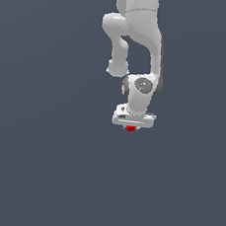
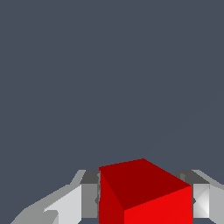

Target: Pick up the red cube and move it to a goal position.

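Observation:
The red cube (image 2: 142, 192) sits between my two grey-white fingers (image 2: 89, 197), which touch its sides in the wrist view. In the exterior view only a small red patch of the cube (image 1: 130, 129) shows under the white hand. My gripper (image 1: 131, 128) points downward and is shut on the cube. Whether the cube rests on the floor or hangs above it cannot be told. No goal marker shows in either view.
The white arm (image 1: 139, 33) rises from the gripper toward the top of the exterior view. A plain dark grey-blue surface (image 1: 39, 166) fills both views.

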Tool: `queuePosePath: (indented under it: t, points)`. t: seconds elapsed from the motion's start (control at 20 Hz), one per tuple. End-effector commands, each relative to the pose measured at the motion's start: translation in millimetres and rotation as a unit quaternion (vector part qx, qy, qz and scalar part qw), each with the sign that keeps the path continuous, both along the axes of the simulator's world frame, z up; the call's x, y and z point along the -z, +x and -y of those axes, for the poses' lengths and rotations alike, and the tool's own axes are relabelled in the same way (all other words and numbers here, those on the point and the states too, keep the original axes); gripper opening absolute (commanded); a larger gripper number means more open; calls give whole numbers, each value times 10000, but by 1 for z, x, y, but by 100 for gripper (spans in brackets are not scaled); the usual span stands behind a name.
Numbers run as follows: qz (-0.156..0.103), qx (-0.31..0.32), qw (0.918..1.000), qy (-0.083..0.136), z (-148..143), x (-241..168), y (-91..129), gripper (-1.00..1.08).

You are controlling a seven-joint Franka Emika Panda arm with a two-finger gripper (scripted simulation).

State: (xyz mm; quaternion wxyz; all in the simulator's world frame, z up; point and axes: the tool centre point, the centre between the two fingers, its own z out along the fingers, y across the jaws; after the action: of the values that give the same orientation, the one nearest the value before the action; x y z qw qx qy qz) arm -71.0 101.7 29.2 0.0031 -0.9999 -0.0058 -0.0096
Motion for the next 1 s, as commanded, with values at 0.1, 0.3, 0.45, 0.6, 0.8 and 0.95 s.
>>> queuePosePath:
  t: [0.1, 0.3, 0.45, 0.6, 0.8, 0.95]
  points:
    - [-2, 2, 10000, -1, 1, -2, 0, -100]
    - [-6, 3, 10000, -2, 6, -12, 0, -100]
    - [-9, 4, 10000, -3, 12, -25, 0, -100]
    - [-12, 5, 10000, -4, 21, -44, 0, -100]
    - [-22, 8, 10000, -5, 35, -75, 1, -100]
    - [-30, 11, 10000, -4, 48, -103, 2, -100]
